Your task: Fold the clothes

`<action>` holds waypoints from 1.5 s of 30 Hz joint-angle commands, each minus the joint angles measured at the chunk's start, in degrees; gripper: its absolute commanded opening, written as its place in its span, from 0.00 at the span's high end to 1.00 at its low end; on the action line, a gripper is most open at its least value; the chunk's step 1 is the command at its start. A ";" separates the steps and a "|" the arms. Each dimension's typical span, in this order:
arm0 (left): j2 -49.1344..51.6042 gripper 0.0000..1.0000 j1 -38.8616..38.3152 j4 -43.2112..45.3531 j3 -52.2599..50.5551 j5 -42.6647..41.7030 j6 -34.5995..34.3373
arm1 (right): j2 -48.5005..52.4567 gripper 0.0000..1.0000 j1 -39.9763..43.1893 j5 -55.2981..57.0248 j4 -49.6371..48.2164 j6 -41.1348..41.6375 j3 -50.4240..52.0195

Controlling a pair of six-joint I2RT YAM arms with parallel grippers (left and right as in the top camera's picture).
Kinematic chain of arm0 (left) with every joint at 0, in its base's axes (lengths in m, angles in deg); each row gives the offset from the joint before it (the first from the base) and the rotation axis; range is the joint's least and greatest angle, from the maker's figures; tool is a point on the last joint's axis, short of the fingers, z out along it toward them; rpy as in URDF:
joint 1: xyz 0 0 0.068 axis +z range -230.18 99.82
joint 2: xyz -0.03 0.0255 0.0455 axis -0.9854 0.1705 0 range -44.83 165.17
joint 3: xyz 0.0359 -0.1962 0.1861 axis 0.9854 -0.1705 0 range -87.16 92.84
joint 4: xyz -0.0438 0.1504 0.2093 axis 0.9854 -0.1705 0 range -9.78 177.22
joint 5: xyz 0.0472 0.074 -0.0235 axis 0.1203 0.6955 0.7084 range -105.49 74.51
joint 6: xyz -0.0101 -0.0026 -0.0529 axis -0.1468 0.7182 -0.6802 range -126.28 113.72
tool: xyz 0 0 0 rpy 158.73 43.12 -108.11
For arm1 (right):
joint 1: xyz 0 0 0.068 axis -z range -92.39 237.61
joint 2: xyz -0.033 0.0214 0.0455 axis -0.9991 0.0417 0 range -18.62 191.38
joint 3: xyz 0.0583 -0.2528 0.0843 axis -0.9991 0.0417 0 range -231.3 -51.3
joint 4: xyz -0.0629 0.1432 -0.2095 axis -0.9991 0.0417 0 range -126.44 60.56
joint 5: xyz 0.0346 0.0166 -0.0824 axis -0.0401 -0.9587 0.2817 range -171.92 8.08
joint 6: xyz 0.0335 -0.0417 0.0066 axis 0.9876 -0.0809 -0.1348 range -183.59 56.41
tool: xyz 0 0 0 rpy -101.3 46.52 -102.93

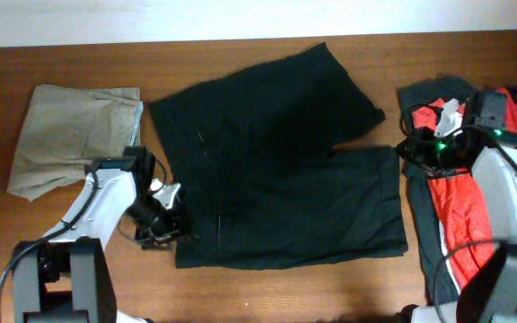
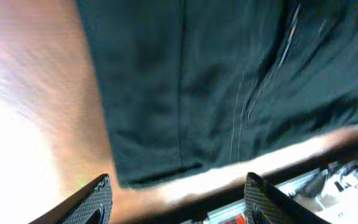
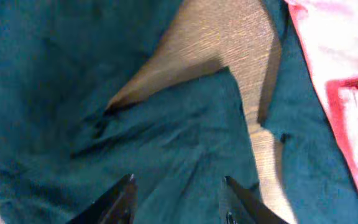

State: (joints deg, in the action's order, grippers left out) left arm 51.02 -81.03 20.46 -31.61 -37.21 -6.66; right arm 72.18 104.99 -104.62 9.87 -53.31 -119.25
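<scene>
Left end effector [image 2: 179, 196] stands wide with nothing between its fingers [image 2: 95, 202], low over the near left corner of the dark green shorts [image 1: 276, 170], where the cloth edge meets the wooden surface [image 1: 61, 63]. Right end effector [image 3: 176, 200] is likewise spread and empty, above the right hem of the nearer leg, close to the gap between the two legs. These shorts lie unfolded in the middle of the surface, legs pointing right. A folded khaki garment [image 1: 74, 135] lies at the far left; a red and black garment [image 1: 474, 215] lies along the right edge
</scene>
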 commanded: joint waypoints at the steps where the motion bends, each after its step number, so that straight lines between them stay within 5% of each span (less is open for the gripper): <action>1: -0.42 0.33 -1.03 0.11 -5.70 -0.66 -3.08 | -3.41 0.53 0.37 -0.87 7.96 1.11 -0.55; 10: -0.42 0.40 -0.96 13.27 -13.29 1.66 -16.35 | -3.34 0.53 0.37 0.83 18.78 2.86 -0.48; 12: -0.48 0.43 0.07 14.03 -12.96 -3.19 -16.81 | -3.34 0.53 0.37 0.85 18.95 2.86 -0.48; 19: -3.37 0.47 5.99 14.27 -13.14 0.11 -16.94 | -3.34 0.53 0.37 2.10 20.55 2.89 -0.48; 20: -3.37 0.54 5.99 14.25 -13.14 0.55 -16.94 | -3.34 0.53 0.37 4.28 21.09 3.74 -0.42; 23: -3.43 0.97 6.01 13.03 -13.14 0.96 -16.79 | -3.28 0.52 0.37 8.39 20.96 8.74 3.21; 24: -3.54 1.00 6.01 12.63 -13.14 0.96 -16.70 | -3.28 0.52 0.55 8.37 20.76 10.05 5.35; 30: -4.61 1.00 5.99 12.52 -13.14 0.96 -16.26 | -3.28 0.53 2.29 6.45 14.01 16.00 25.86; 32: -4.61 1.00 5.99 12.50 -13.14 0.96 -16.02 | -3.28 0.66 2.29 1.66 8.09 16.37 31.15; 36: -4.61 0.99 5.99 12.55 -13.14 1.14 -15.39 | -3.28 0.55 2.19 -2.32 2.27 14.34 32.15; 37: -4.61 0.99 6.01 12.57 -13.14 1.16 -15.37 | -3.28 0.59 2.19 -1.84 2.29 13.99 32.17; 39: -4.61 1.00 6.01 12.20 -12.44 1.07 -14.51 | -3.37 0.96 2.19 -0.11 3.43 13.66 31.93; 45: -18.08 1.00 6.80 1.92 -2.91 2.84 -13.68 | -15.19 0.96 2.19 0.90 21.27 10.03 8.87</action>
State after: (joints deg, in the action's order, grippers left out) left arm 40.22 -75.17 25.07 -39.61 -36.57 -21.43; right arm 63.14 107.01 -105.19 28.14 -41.44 -101.02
